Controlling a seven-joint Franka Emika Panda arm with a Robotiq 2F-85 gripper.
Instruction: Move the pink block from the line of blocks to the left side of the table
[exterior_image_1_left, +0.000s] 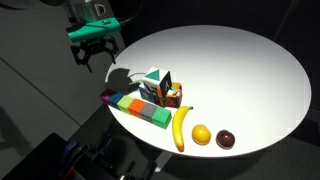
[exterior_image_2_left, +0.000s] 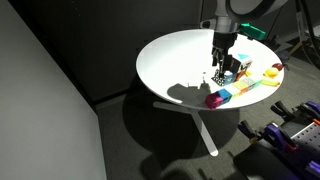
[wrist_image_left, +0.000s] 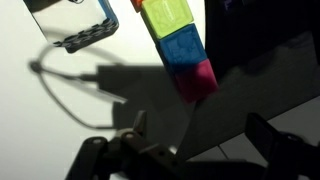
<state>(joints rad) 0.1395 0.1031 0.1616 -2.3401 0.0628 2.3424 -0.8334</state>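
Pink block (wrist_image_left: 200, 80) right at the table's (exterior_image_1_left: 240, 70) edge, ending the line of blocks (exterior_image_1_left: 140, 108). Above, gripper (exterior_image_1_left: 98, 58) spread wide, empty.

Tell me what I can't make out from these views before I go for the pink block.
- Line of blocks: in the wrist view, the top edge cuts it off past the green one.
- Pink block: in an exterior view, too small to show any gap to its neighbour.
- Boxes: in an exterior view, too small to count or read.
- Gripper: its height over the table is not settled in any view.
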